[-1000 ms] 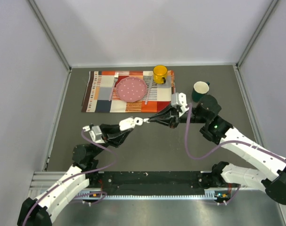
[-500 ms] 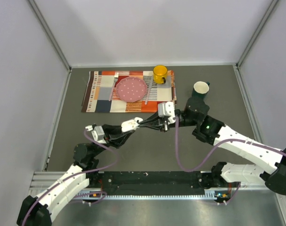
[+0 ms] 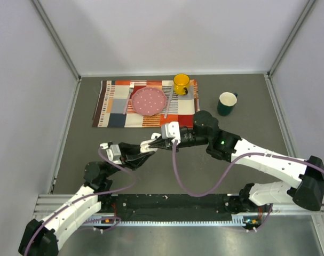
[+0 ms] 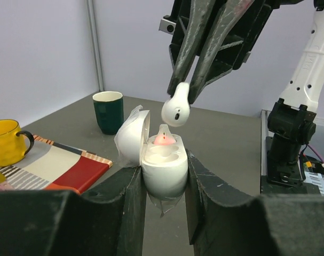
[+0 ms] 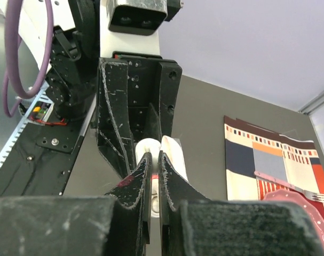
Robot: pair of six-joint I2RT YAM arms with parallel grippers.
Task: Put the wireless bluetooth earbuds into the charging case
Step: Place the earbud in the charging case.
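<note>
The right claw (image 4: pixel 188 86) pinches one earbud (image 4: pixel 176 106) by its stem, head hanging down, just above the open case (image 4: pixel 163 169), which the left claw (image 4: pixel 162 178) clamps upright (lid (image 4: pixel 131 133) tipped back), so the free socket (image 4: pixel 171 154) lies almost straight below.

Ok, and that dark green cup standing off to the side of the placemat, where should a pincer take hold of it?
Probably the rim, from straight above, with one finger inside the wall and one outside. The dark green cup stands upright with its mouth open, and nothing stands close beside it on the table, so a top approach looks unobstructed.
</note>
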